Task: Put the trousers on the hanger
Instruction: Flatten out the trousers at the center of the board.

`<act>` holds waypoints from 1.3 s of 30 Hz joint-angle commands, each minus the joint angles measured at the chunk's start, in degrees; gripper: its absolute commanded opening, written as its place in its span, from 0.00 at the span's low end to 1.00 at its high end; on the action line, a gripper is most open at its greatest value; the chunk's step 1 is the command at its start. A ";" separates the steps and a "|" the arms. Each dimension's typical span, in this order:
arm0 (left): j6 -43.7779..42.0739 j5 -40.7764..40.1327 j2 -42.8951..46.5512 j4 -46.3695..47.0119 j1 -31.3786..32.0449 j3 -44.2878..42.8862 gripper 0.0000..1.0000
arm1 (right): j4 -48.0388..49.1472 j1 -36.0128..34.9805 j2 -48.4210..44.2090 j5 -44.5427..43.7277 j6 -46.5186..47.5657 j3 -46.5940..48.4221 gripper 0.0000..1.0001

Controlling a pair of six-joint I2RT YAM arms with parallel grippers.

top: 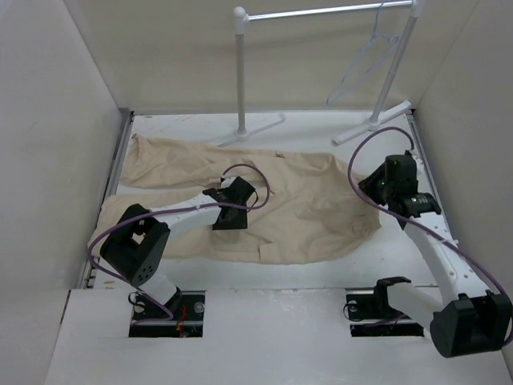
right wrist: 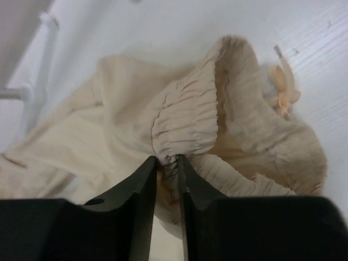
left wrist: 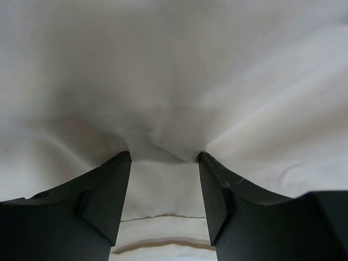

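The trousers (top: 309,208) lie flat and wrinkly across the middle of the white table (top: 321,132). The hanger (top: 367,64) hangs on the rail of the white rack (top: 240,72) in the upper right of the top view, well apart from the trousers. The left gripper (left wrist: 165,157) pushes down on the cloth with its fingers apart. The right gripper (right wrist: 168,160) is squeezed tight on the bunched waist at the right end of the trousers.
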State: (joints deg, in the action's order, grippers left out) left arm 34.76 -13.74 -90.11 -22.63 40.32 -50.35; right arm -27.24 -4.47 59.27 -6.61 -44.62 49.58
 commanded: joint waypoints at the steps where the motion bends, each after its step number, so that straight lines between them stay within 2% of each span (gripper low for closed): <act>1: 0.39 -3.05 2.65 -4.96 -0.55 -1.06 0.51 | -13.61 -4.70 0.42 -8.14 -1.95 -4.66 0.37; 2: 0.39 -3.49 2.74 -5.66 -0.55 -1.76 0.52 | -15.02 -5.67 -0.98 -9.46 -2.48 -6.67 0.49; 4: 0.31 -4.36 2.83 -6.45 -0.63 -2.91 0.52 | -14.25 -5.86 -3.88 -10.35 -1.97 -8.27 0.64; 6: 0.04 -4.72 2.57 -7.07 -0.63 -4.05 0.52 | -11.27 -3.50 -6.00 -9.21 0.22 -7.14 0.71; 11: -0.75 -4.63 1.69 -8.30 -0.11 -7.30 0.52 | -4.50 6.25 -1.36 -3.86 3.22 -0.73 0.71; 14: -1.01 -4.28 1.77 -8.48 0.59 -8.71 0.52 | 0.16 10.48 5.83 -0.87 3.57 1.74 0.71; 18: -1.01 -3.84 1.78 -8.31 2.00 -9.77 0.52 | 2.46 12.25 17.96 -1.91 4.63 6.13 0.70; 22: -0.66 -3.84 2.21 -7.60 2.62 -9.42 0.53 | 3.77 13.57 26.06 -1.57 4.02 8.86 0.61; 24: -0.49 -3.84 2.83 -6.81 2.70 -9.33 0.53 | 4.57 13.66 29.05 -0.86 3.93 10.00 0.53; 29: -0.22 -3.23 3.80 -5.14 2.88 -9.68 0.53 | 6.15 13.66 34.42 0.46 3.75 12.82 0.45; 31: -0.14 -3.05 3.97 -4.70 2.97 -9.59 0.53 | 5.80 13.39 36.96 1.07 3.31 14.39 0.38; 36: 0.66 -3.05 5.11 -4.61 1.39 -8.89 0.53 | 4.48 15.14 39.61 1.60 0.77 17.38 0.06; 39: 0.92 -3.14 6.60 -4.87 -0.19 -8.54 0.53 | 4.22 17.95 39.44 0.20 -0.11 19.93 0.00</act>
State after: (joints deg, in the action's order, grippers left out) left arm 34.87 -16.43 -87.48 -27.64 41.69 -58.24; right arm -25.04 10.72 99.33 -5.30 -42.78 64.93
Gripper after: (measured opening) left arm 0.524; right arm 0.014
